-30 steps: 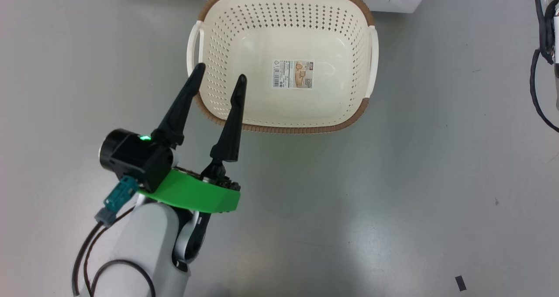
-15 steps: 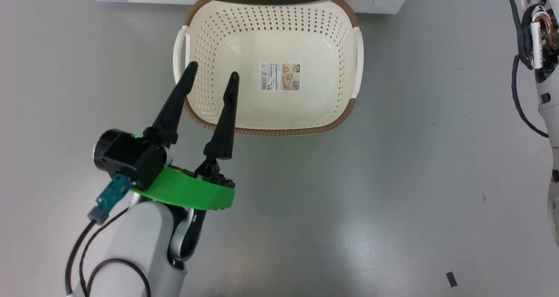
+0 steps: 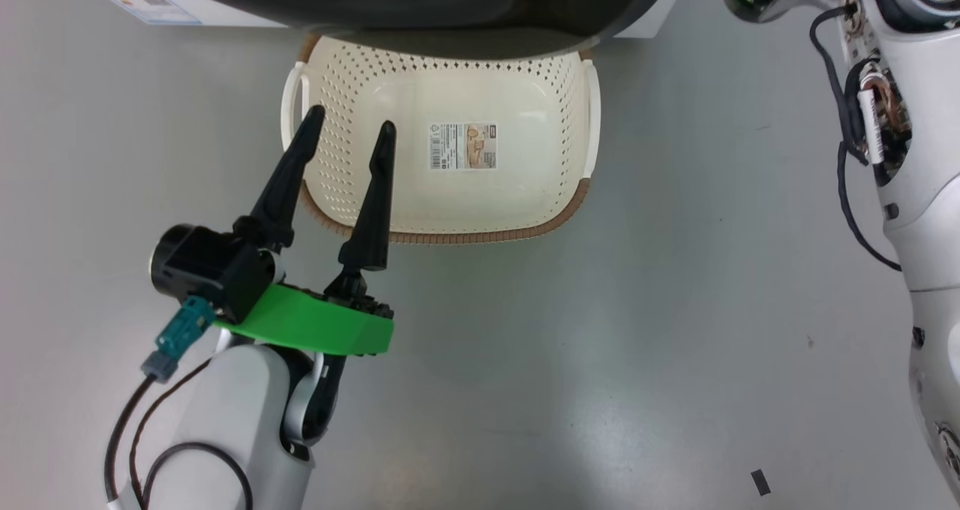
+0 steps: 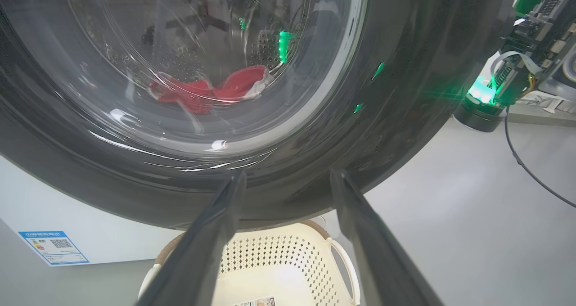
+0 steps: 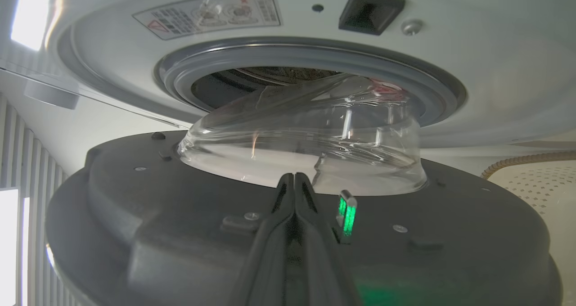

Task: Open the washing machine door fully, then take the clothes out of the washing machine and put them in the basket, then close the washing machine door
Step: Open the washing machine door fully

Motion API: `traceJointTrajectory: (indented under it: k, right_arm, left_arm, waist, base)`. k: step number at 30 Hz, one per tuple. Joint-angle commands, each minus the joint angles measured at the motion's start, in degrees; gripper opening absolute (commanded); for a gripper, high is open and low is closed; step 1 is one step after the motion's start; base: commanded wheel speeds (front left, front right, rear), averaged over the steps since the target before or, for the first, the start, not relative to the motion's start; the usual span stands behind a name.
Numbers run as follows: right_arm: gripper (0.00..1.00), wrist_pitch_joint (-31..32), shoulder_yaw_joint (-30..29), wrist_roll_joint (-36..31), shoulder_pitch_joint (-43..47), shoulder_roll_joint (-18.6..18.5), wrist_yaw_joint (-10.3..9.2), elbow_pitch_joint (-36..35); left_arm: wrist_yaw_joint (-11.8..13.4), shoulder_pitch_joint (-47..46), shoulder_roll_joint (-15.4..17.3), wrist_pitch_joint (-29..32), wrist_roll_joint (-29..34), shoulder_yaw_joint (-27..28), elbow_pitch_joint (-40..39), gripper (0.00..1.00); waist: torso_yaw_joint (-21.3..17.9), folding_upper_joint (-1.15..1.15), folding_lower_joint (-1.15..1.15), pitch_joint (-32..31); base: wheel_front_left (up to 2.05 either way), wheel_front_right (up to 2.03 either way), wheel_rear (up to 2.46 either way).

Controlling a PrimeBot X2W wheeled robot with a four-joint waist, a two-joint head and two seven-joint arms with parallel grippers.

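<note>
The washing machine door [image 3: 420, 7] stands partly open, its black rim overhanging the far end of the basket [image 3: 525, 187]. Through its glass window [image 4: 189, 72] the red clothes [image 4: 207, 90] lie in the steel drum. My left gripper [image 3: 350, 118] hovers open and empty over the basket's near-left corner, pointing at the door's outer face [image 4: 405, 94]. My right gripper [image 5: 294, 177] is shut on nothing, its tips at the door's inner face [image 5: 180, 234] just below the glass bowl [image 5: 306, 144]. Behind the bowl gapes the washing machine's grey rubber ring [image 5: 310, 58].
The cream basket [image 4: 279, 261] sits on the grey floor right under the door. A blue label [image 4: 53, 247] marks the machine's lower corner. My right forearm [image 3: 915, 217] with loose cables runs down the right edge. Bare floor spreads to the right.
The head camera has shifted, so the basket sits lower and further left. The door's black rim now reaches out over the basket's far rim, and my right forearm has come into view.
</note>
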Motion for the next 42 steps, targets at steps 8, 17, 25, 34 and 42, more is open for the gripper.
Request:
traceJointTrajectory:
  k: [8,17,25,34,42]
  right_arm:
    - [0.0,2.0,1.4,-0.1,4.0,2.6,0.03,-1.7]
    - [0.0,-1.8,2.6,-2.8,5.3,3.1,0.03,-2.2]
    - [1.0,-12.0,3.1,-10.1,7.6,1.7,0.03,-5.0]
    - [1.0,-29.1,6.8,-23.0,12.9,-2.8,0.03,-11.4]
    - [1.0,-48.8,13.4,-38.5,17.4,-6.0,0.03,-9.0]
  left_arm:
    - [1.0,1.0,1.4,-0.7,-0.8,2.5,-0.1,1.0]
    - [1.2,1.5,1.4,-0.7,-0.7,3.4,-0.3,1.0]
    - [1.0,1.4,1.4,-0.7,-0.3,4.0,-0.1,1.0]
    - [1.0,1.2,1.4,-0.7,0.0,5.1,-1.0,1.0]
    - [1.0,2.2,1.4,-0.7,0.7,6.1,-1.9,1.0]
  waist:
    - [-1.1,0.0,0.0,-2.8]
    - [-1.9,0.0,0.0,-3.0]
    - [-3.0,0.0,0.0,-3.1]
    - [-4.3,0.0,0.0,-3.7]
    - [-5.2,0.0,0.0,-4.6]
  base:
    - [0.0,0.0,0.0]
    - [0.0,0.0,0.0]
    - [0.0,0.0,0.0]
    - [0.0,0.0,0.0]
    - [0.0,0.0,0.0]
